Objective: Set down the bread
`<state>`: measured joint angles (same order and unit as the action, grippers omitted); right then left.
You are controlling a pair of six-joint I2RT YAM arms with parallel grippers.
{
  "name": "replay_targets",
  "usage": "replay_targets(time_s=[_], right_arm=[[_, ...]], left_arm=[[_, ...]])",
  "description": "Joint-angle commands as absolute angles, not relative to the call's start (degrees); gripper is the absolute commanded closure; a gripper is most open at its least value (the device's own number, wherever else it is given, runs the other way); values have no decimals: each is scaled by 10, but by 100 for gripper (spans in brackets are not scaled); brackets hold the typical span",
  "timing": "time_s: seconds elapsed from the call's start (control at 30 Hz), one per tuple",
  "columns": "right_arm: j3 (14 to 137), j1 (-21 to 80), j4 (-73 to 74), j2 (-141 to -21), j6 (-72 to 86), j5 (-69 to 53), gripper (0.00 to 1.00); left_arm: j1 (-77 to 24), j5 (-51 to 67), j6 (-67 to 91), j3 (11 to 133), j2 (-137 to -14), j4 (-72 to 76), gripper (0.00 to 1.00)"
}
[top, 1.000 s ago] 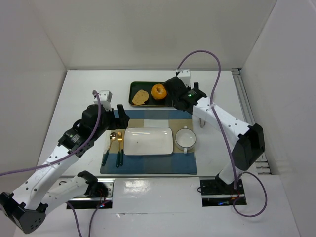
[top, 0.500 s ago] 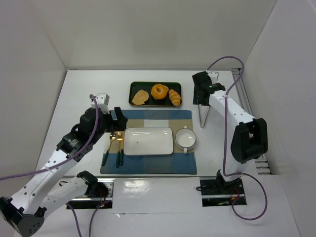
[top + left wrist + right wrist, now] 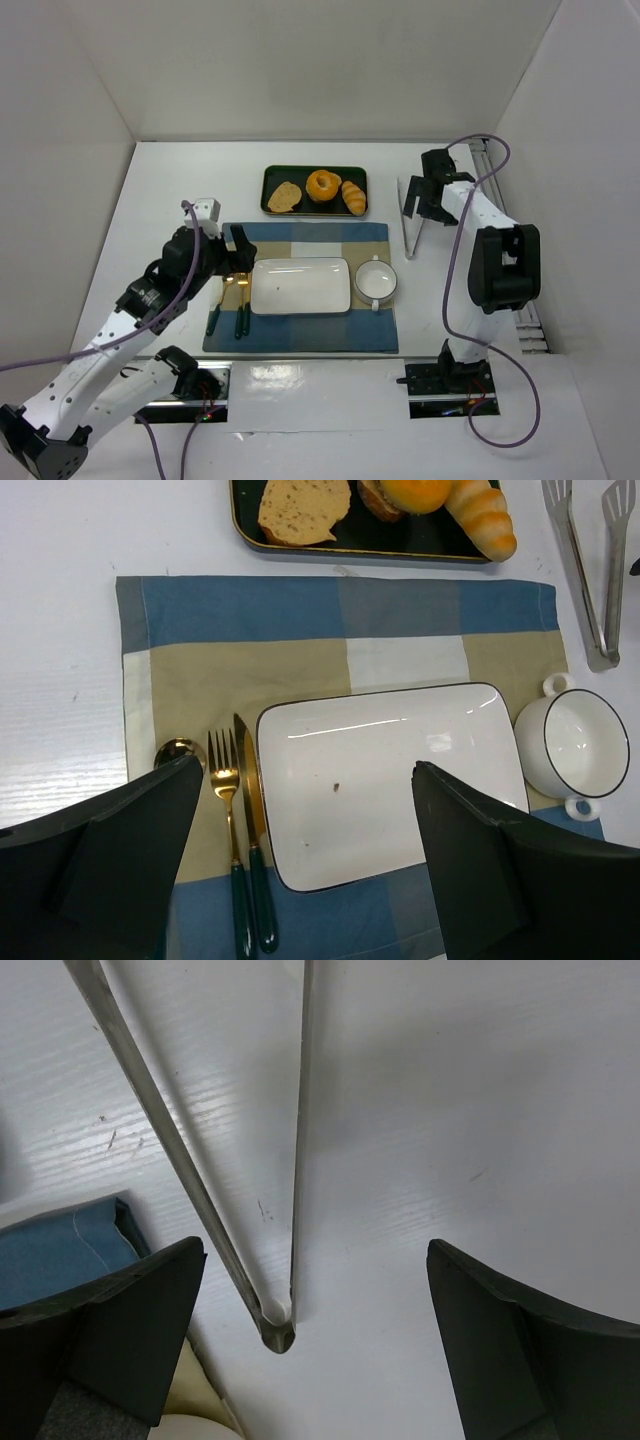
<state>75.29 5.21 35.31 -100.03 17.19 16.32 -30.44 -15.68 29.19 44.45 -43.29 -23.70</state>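
The bread [image 3: 322, 185] is a glossy golden ring lying in the black tray [image 3: 271, 177] at the back, between a toast slice [image 3: 285, 196] and a small roll [image 3: 353, 197]. In the left wrist view only the bread's lower edge [image 3: 415, 490] shows at the top. My left gripper [image 3: 232, 248] hangs open above the placemat, and the white plate [image 3: 390, 770] shows between its fingers [image 3: 310, 852]. My right gripper [image 3: 418, 198] is open to the right of the tray, above the metal tongs [image 3: 409, 228]. Their hinge end [image 3: 275, 1332] lies between its fingers [image 3: 315, 1310], untouched.
A checked placemat [image 3: 300, 340] carries the plate [image 3: 300, 285], a white cup [image 3: 377, 280] and a spoon, fork and knife [image 3: 234, 300] at its left. White walls close in the table at the back and both sides. A rail [image 3: 495, 200] runs along the right edge.
My right arm has swung from over the tray to the right, ending above the tongs. My left arm has drawn back a little toward the near edge. The bread has not moved.
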Motion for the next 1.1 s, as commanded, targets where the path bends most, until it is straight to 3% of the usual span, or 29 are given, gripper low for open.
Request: replay_targets(time_s=[0.0, 1.07], right_arm=[[751, 42, 316, -1011, 153, 101, 1], [841, 69, 315, -1137, 146, 79, 1]], left_arm=[[-301, -156, 308, 432, -418, -213, 0], [-301, -162, 308, 421, -394, -229, 0]])
